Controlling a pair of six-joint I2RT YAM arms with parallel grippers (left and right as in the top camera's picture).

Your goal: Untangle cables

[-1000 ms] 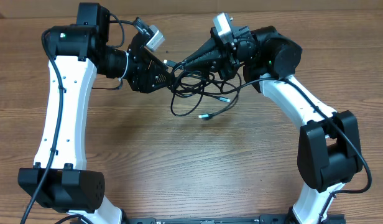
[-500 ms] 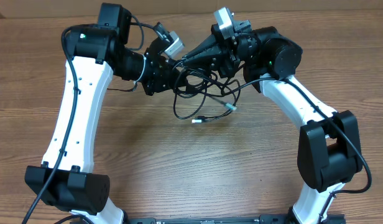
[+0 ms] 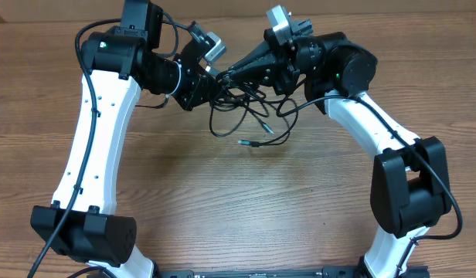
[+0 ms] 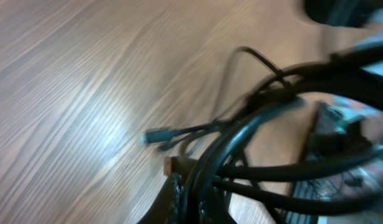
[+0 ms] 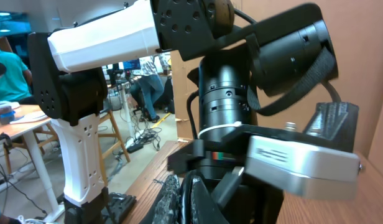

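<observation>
— How do the arms stand?
— From overhead, my left arm (image 3: 91, 131) rises from its base and bends inward at the elbow. My right arm (image 3: 369, 123) mirrors it. Both wrists reach toward the far centre.
— And the grippers?
— My right gripper (image 3: 222, 74) is higher than my left gripper, both clamped tight on the cables (image 3: 236, 99). The left arm fills my right wrist view.

A wood-grain table (image 3: 222, 208) and a teal-shirted person (image 5: 8, 74).
</observation>
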